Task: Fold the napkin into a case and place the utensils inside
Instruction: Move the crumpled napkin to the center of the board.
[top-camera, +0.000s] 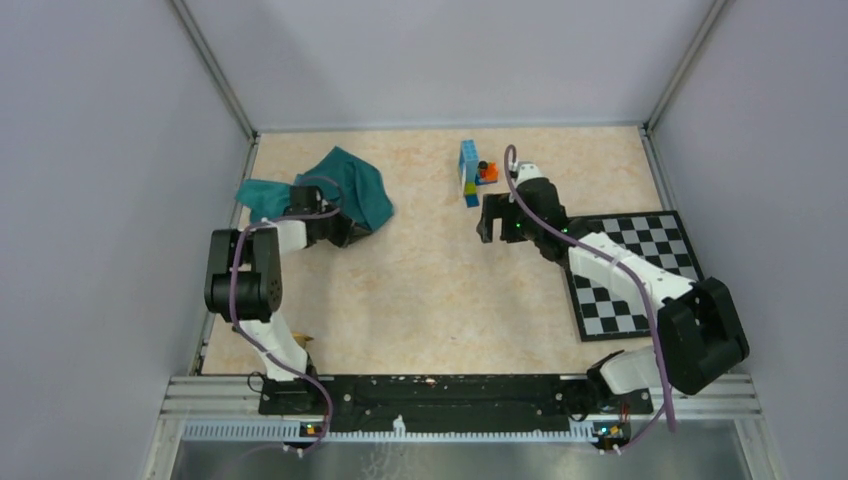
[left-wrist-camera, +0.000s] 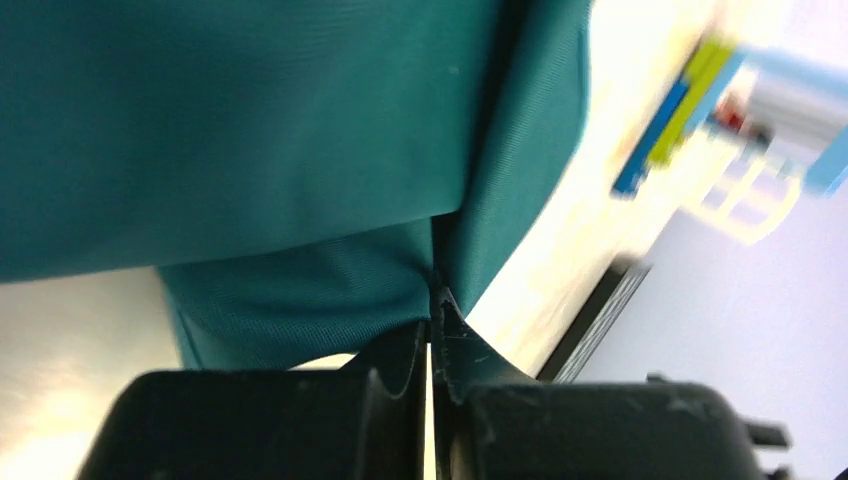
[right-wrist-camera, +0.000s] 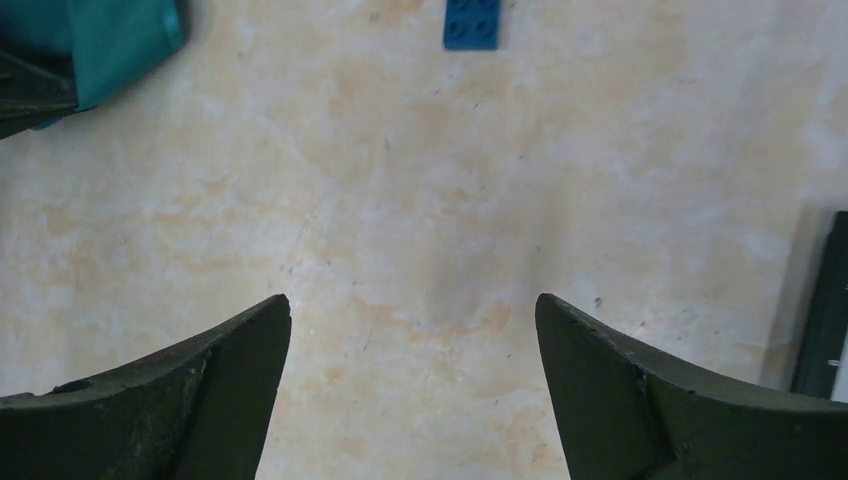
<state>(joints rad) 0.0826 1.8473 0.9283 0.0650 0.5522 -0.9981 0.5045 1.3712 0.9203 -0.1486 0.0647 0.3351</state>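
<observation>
The teal-green napkin (top-camera: 345, 185) lies crumpled and bunched at the back left of the table. My left gripper (top-camera: 350, 226) is at its near edge, shut on a fold of it. In the left wrist view the fingers (left-wrist-camera: 445, 330) are pressed together with the napkin (left-wrist-camera: 300, 150) pinched at their tips. My right gripper (top-camera: 497, 220) is open and empty above bare table at mid-table, jaws wide apart in the right wrist view (right-wrist-camera: 412, 310). A small golden-yellow bit (top-camera: 302, 341) shows beside the left arm's base, mostly hidden. The napkin's corner also shows in the right wrist view (right-wrist-camera: 110, 35).
Blue-orange toy blocks (top-camera: 473, 172) stand at the back centre, just behind my right gripper. One blue brick (right-wrist-camera: 471, 22) shows in the right wrist view. The checkerboard mat (top-camera: 640, 300) lies at the right under my right arm. Grey walls enclose the table.
</observation>
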